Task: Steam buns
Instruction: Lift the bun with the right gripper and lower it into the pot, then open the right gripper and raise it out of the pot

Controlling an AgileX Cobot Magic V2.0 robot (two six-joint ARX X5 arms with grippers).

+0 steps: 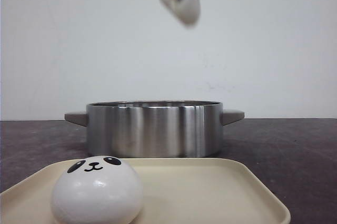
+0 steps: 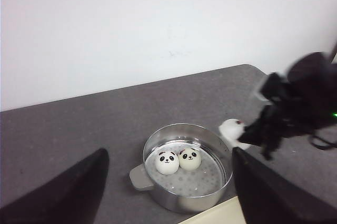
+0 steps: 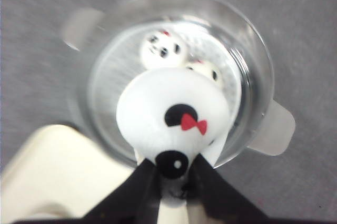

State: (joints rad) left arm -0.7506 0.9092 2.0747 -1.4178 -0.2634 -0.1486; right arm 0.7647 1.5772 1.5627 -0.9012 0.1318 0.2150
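the right pincer (image 3: 171,179) grips a bun (image 3: 171,113) high above the pot (image 1: 152,129). two buns (image 2: 178,160) sit inside, one on the tray (image 1: 221,192). the left pincer (image 2: 168,192) gapes open, holding nothing.

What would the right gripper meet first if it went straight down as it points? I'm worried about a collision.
Likely the two buns already in the steamer pot; the right gripper holds a bun above them.
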